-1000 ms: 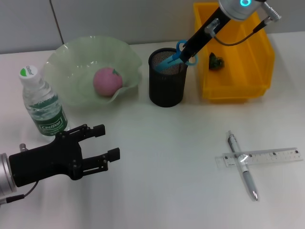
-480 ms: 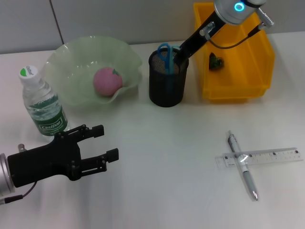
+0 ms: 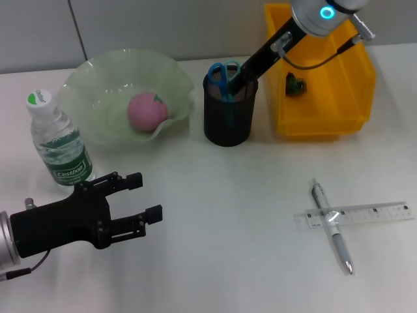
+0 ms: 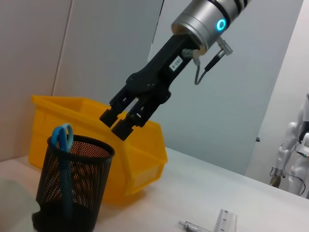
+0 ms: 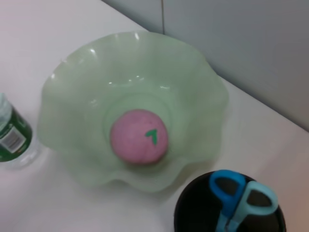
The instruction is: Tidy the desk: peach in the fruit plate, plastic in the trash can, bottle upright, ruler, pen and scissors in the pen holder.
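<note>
The light is bright and even, and it seems to come from above, because the shadows on the white desk (image 3: 215,215) are soft and sit close under each thing, like the pale one under the left end effector (image 3: 151,195). A small shiny spot glints where the pen (image 3: 331,225) crosses the ruler (image 3: 365,215), and the ring on the right arm (image 3: 324,12) glows blue. In the right wrist view the fruit plate (image 5: 72,92) and the peach (image 5: 139,136) look soft and a bit blurry.
</note>
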Motion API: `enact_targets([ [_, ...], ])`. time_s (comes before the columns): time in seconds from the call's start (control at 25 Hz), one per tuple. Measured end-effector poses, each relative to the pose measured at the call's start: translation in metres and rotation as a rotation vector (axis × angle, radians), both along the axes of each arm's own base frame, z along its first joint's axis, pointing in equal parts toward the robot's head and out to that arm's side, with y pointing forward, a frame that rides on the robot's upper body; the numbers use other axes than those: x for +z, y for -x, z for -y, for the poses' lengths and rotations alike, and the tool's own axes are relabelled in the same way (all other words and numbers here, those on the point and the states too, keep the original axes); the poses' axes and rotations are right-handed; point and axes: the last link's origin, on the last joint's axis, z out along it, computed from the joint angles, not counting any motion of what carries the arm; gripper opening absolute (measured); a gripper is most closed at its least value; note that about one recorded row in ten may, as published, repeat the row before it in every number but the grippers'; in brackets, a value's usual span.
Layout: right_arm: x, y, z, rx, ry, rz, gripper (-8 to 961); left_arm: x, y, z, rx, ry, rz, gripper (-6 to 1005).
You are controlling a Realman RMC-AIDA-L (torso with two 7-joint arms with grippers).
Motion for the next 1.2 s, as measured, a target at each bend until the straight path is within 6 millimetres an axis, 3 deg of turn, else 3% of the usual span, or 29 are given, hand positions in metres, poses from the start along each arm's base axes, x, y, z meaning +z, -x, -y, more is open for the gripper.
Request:
enact_targets([
  [0.36,0.010,-0.007,0.034,0.075,0.090,-0.060,740,-0.001,0.000,0.001,-0.001,0.006,0.001,813],
  [0.72,0.019,-0.043,0.077,0.249,0.338,-0.028,740,-0.004,0.001,0.003,0.004,0.009,-0.003,813],
  [1.2,0.022,-0.069,0.094,0.388,0.488,0.051,739,-0.009,0.005,0.008,0.005,0.000,-0.006,812],
])
